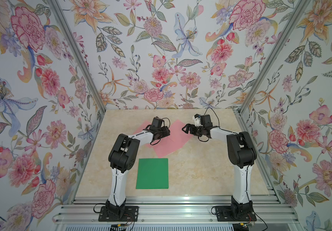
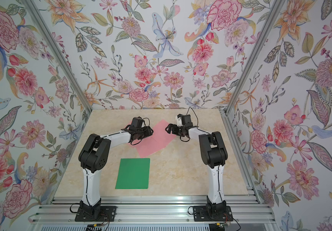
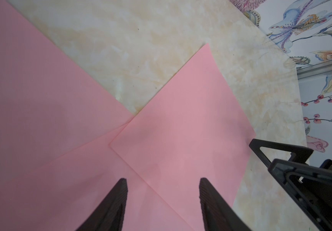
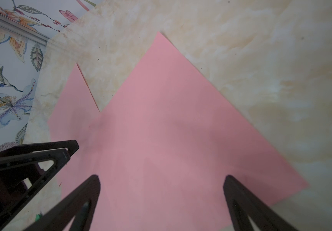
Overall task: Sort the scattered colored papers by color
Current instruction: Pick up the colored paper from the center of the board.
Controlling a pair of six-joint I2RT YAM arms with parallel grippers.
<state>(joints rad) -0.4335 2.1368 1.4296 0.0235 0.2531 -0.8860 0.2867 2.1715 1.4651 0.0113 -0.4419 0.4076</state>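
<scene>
The green paper, a flat matte rectangle with sharp corners, lies on the glossy marble-patterned table. Beyond it, toward the back wall, the pink papers, thin and smooth, overlap at skewed angles. The left gripper hangs over that overlap, its textured black jaws apart and empty. The right gripper, further right of the green paper, has its jaws spread wide, holding nothing.
</scene>
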